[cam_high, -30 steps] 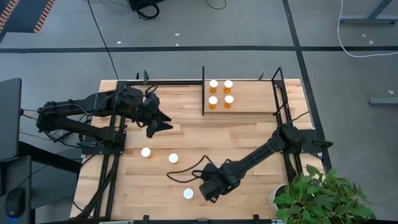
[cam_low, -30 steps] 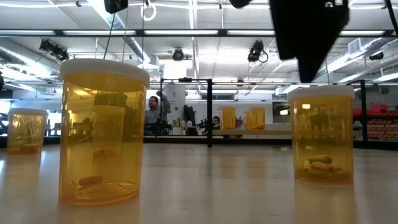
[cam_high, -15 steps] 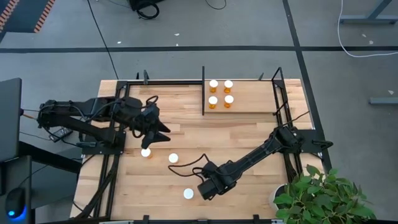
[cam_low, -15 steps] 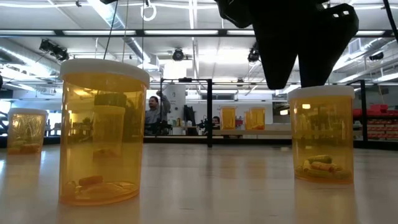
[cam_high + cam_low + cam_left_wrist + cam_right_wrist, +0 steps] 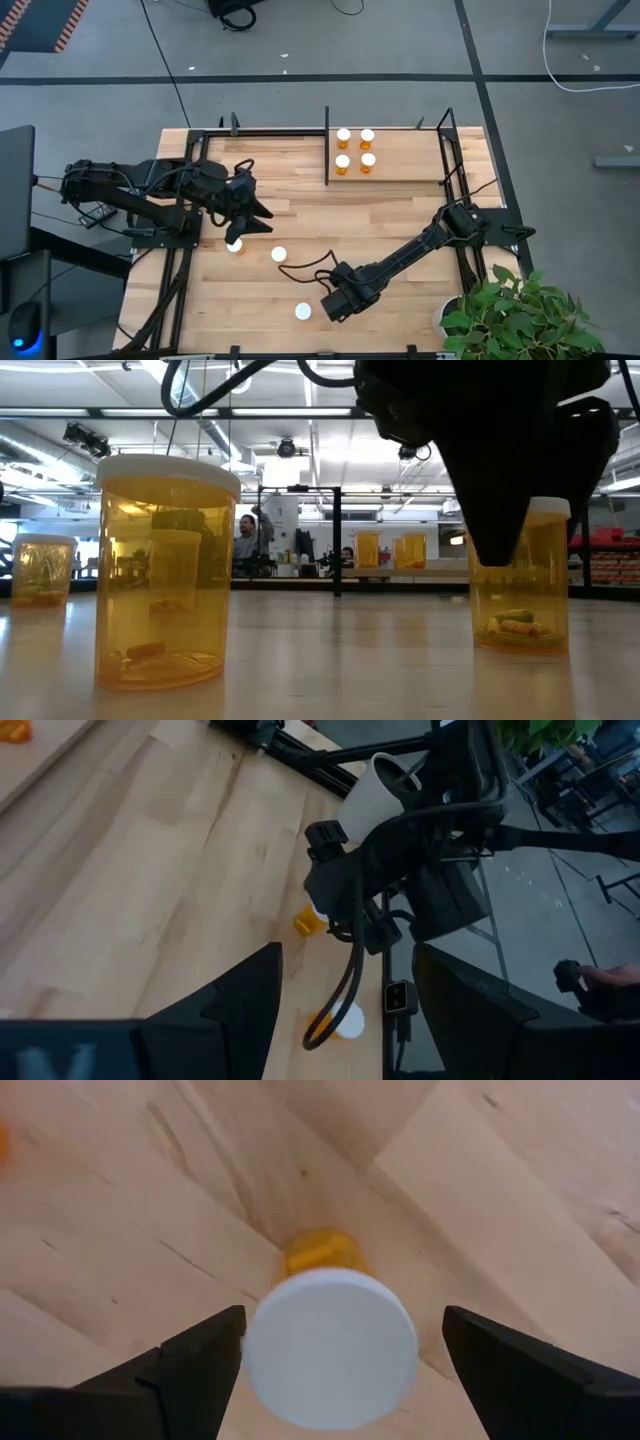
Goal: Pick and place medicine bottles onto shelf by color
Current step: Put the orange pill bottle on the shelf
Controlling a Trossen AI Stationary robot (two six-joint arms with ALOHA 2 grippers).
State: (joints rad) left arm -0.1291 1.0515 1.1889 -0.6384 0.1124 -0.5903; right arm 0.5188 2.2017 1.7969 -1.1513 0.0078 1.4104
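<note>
Four medicine bottles stand loose on the striped wooden tabletop (image 5: 400,215): one near the front edge (image 5: 303,311), one mid-table (image 5: 279,255), one further left (image 5: 233,246), and one under the right gripper. Four more (image 5: 355,150) already stand in a square on the pale shelf (image 5: 410,160) at the far side. Each is a small translucent orange cylinder with a round white cap; they look light, rigid and smooth, so likely to tip or slide if nudged, and best taken across the body or cap from above. The right gripper (image 5: 333,305) sits just beside the front bottle, jaws spread wide with a bottle between them. The left gripper (image 5: 245,212) hovers well above the left bottle, its fingers parted and holding nothing. The right wrist view looks nearly straight down on a white cap (image 5: 330,1348), with a dark finger (image 5: 190,1370) on each side and clear of it, an alignment the high view cannot confirm. The low view alone shows pills lying in the bottom of the nearest bottles (image 5: 165,570), and a dark gripper hanging in front of one bottle (image 5: 520,575). The left wrist view shows the right arm (image 5: 410,870) across the table with a bottle (image 5: 309,921) beyond it.
</note>
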